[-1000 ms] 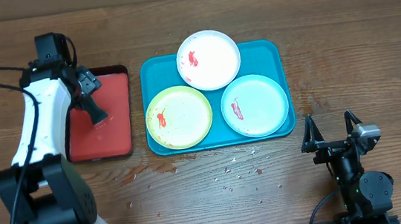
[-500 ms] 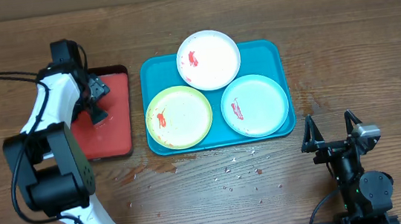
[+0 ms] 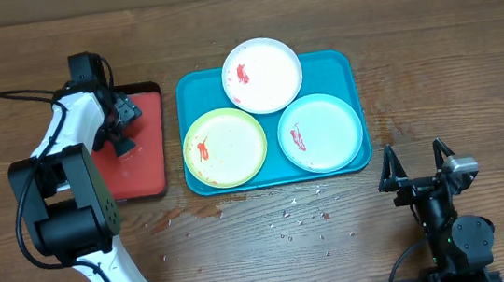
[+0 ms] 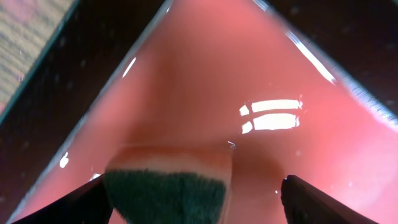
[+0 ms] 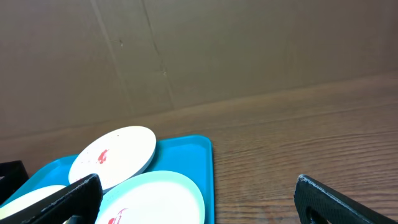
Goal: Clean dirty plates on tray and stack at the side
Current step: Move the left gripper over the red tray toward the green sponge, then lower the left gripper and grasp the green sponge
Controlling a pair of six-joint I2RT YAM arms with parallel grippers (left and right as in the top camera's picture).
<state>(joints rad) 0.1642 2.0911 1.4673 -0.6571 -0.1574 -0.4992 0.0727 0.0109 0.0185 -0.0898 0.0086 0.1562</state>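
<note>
Step looked like tool pickup; no wiping had started and nothing was stacked.
- Table (image 3: 469, 62): wood grain, matte.
- Tray (image 3: 347, 65): teal plastic, rounded corners, raised rim, mid-table. It held all three plates (image 3: 326, 128).
- Red tray (image 3: 147, 171): glossy, dark rim, just left of the tray.
- White plate (image 3: 269, 78) sat at the back and overhung the rim. Green plate (image 3: 229, 148) was front left, blue plate (image 3: 326, 128) front right. All round, shallow and smooth, each with a red smear (image 3: 204, 149).
- Left gripper (image 3: 120, 138) hung low over the red tray, fingers (image 4: 68, 205) spread around a dark green fuzzy pad (image 4: 165, 196), probably a sponge. No pinch seen.
- Right gripper (image 3: 414, 163) was parked near the front edge, fingers apart, holding nothing.
- Crumbs (image 3: 288, 217) lay in front of the tray.

Next move likely: pinch the pad, lift, carry it to the green plate. A soft pad would compress, so it needs a firm grip.
</note>
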